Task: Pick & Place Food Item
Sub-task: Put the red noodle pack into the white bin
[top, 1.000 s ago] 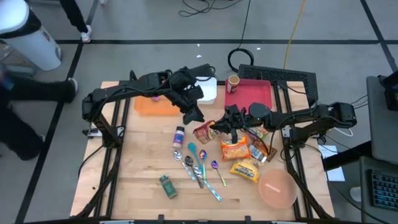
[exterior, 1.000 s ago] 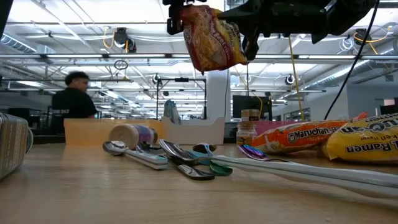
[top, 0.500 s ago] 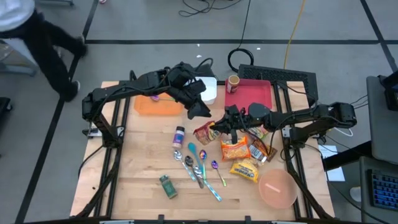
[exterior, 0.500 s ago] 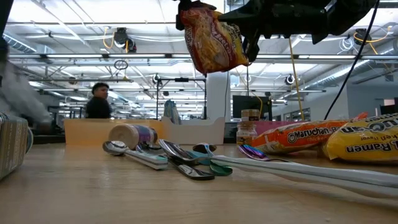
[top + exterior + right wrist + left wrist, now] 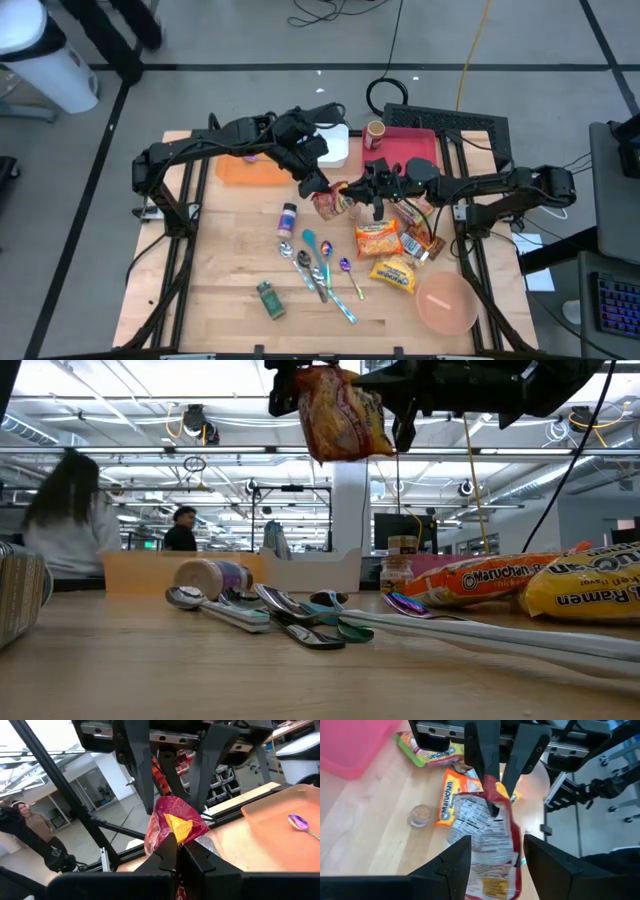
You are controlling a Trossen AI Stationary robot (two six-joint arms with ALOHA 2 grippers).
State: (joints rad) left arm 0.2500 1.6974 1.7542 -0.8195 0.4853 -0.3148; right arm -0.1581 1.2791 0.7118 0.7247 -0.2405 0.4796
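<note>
A red and yellow ramen packet (image 5: 328, 203) hangs above the table's middle, high in the low view (image 5: 345, 420). My right gripper (image 5: 352, 196) is shut on it. My left gripper (image 5: 318, 186) comes at it from the far left. It is open, one finger on each side of the packet's body (image 5: 485, 835). In the right wrist view the left gripper's two fingers (image 5: 142, 775) stand behind the packet (image 5: 170, 820), one on each side. My right gripper pinches the packet's crimped end (image 5: 172, 827) between its two fingers (image 5: 492, 795). It comes about level from the table's right side. The packet hangs below the fingers, clear of the table. My left gripper straddles the packet; whether its fingers touch it I cannot tell.
Three more ramen packets (image 5: 378, 240) (image 5: 395, 273) lie right of centre. Several spoons (image 5: 320, 265), a small jar (image 5: 289, 215) and a tin (image 5: 270, 298) lie nearer. A pink bowl (image 5: 445, 302), red tray (image 5: 405, 152) and orange bin (image 5: 250, 170) ring them. People walk beyond the table.
My right gripper has brought the packet a little toward the table's far edge and up, and it hangs slightly higher in the low view. My left gripper stayed beside the packet and opened a little wider.
</note>
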